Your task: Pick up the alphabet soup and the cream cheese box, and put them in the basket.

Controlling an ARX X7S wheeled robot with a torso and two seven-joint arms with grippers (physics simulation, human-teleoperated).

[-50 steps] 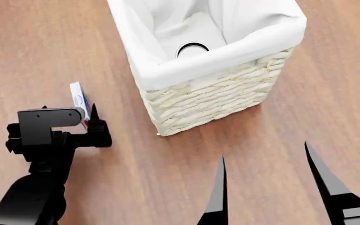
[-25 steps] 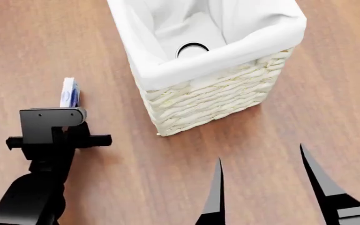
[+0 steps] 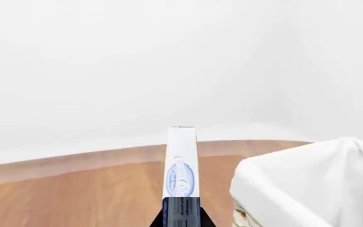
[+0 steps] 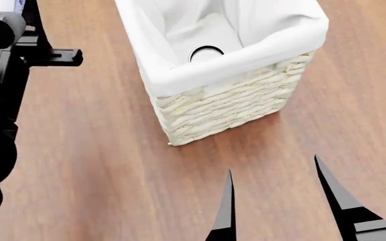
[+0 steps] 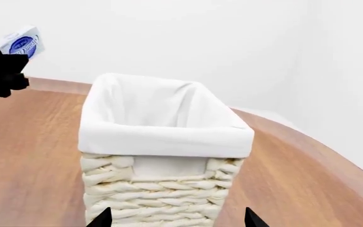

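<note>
The cream-white wicker basket [image 4: 226,108] with a white cloth lining stands in the middle of the wooden floor. Inside it only the dark round rim of a can [image 4: 206,51] shows; its label is hidden. My left gripper [image 4: 20,11] is shut on the cream cheese box [image 4: 9,4], raised high to the left of the basket. In the left wrist view the box [image 3: 181,170] stands edge-on between the jaws, with the basket's cloth rim [image 3: 314,184] beside it. My right gripper [image 4: 273,201] is open and empty, low in front of the basket [image 5: 162,142]. The right wrist view shows the held box [image 5: 21,42].
Brown wooden floor [image 4: 112,175] lies all round the basket. A white wall [image 5: 168,38] rises behind the floor's curved far edge. No other loose objects show.
My left gripper has risen with the cream cheese box, from floor level beside the basket to well above it. The right gripper has barely shifted.
</note>
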